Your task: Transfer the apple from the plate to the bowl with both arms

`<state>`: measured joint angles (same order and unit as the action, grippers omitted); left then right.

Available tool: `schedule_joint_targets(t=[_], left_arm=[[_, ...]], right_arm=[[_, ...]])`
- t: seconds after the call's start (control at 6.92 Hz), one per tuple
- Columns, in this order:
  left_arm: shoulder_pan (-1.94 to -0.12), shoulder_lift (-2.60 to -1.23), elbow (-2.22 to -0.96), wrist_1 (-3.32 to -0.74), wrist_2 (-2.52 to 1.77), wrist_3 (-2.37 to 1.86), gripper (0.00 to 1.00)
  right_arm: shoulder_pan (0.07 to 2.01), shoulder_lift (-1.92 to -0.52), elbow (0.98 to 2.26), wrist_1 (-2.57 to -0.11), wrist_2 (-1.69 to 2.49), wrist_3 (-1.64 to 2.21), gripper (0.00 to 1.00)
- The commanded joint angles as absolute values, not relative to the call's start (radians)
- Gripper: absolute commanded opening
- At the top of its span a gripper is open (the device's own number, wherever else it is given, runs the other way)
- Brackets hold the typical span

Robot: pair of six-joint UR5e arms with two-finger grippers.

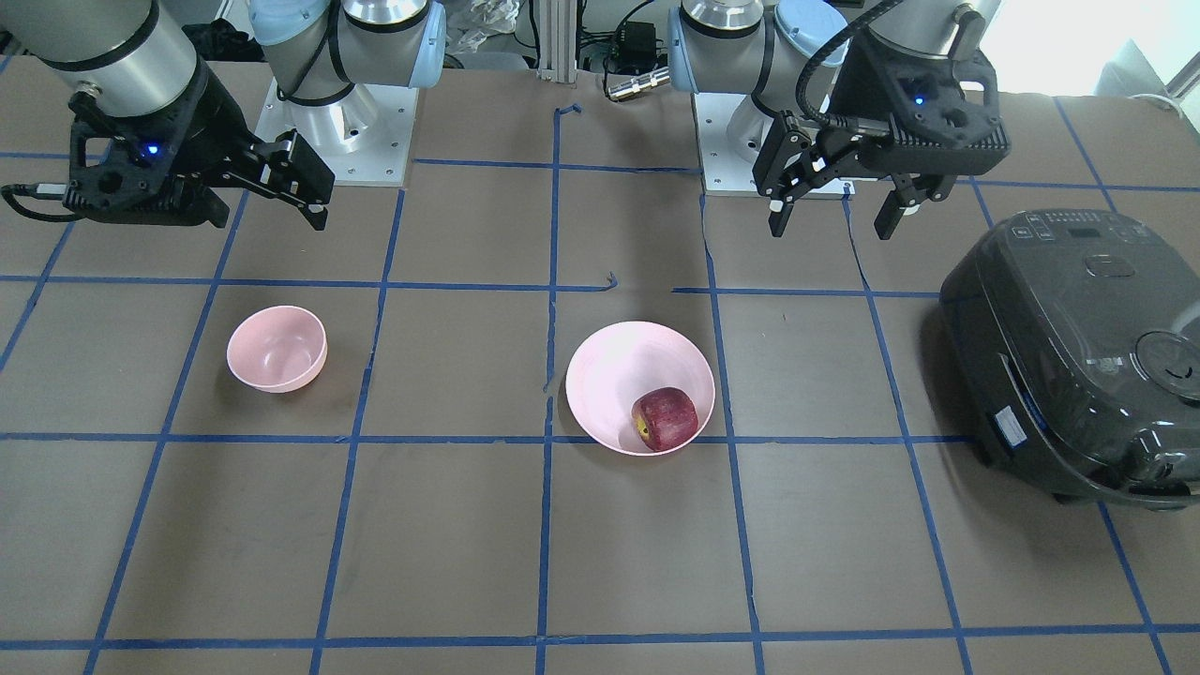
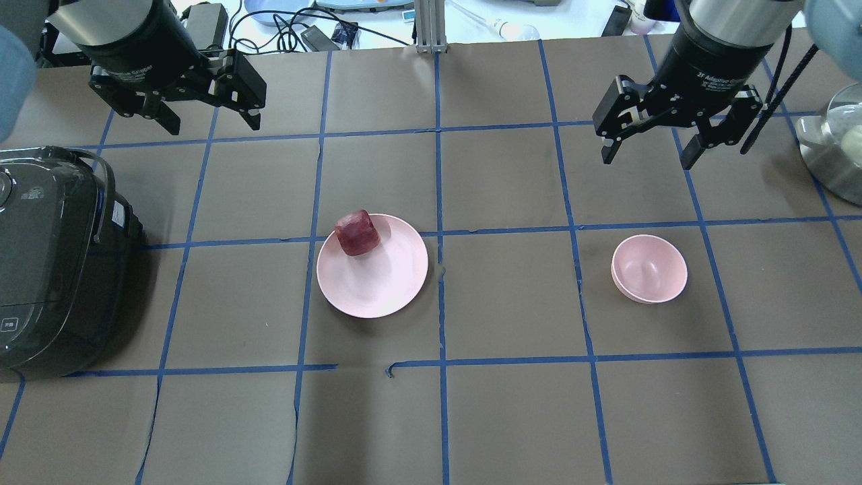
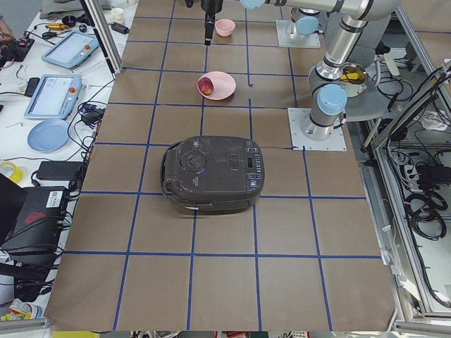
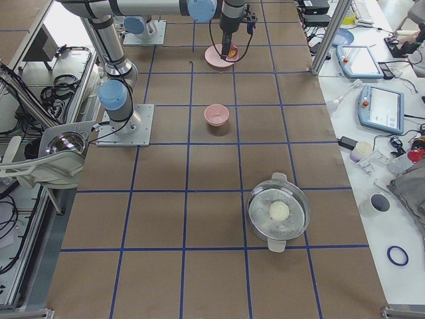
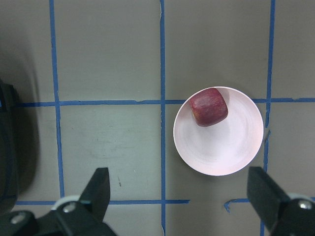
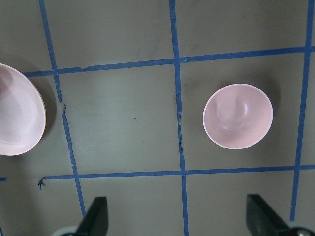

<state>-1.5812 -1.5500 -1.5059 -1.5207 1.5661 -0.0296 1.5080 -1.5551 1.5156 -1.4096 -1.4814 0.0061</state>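
The dark red apple [image 2: 357,232] lies at the far left rim of the pale pink plate [image 2: 377,283], near the table's middle; both also show in the left wrist view, the apple [image 5: 209,106] on the plate [image 5: 221,152]. The small pale pink bowl [image 2: 649,268] stands empty to the right and shows in the right wrist view [image 6: 237,116]. My left gripper [image 2: 212,126] is open and empty, high above the table, back left of the plate. My right gripper [image 2: 646,158] is open and empty, high above the table behind the bowl.
A black rice cooker [image 2: 47,256] sits at the table's left end. A metal pot [image 2: 832,155] with a white ball inside stands at the right edge. Blue tape lines grid the brown table. Tablets and clutter lie on side benches.
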Motion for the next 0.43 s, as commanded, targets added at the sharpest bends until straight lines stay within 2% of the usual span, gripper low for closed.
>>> schedule_joint_targets(t=[0.0,0.29], left_arm=[[-1.583,-1.601,-1.514,-1.513,1.566,-0.192,1.0],[-1.609,-1.695,-1.619,-1.385,1.542,-0.432,1.0]], right_arm=[[1.506,-1.551,1.516,-1.411,-1.48,0.005,1.0],[1.462,-1.54,1.519,-1.436,-1.479,-0.026,1.0]])
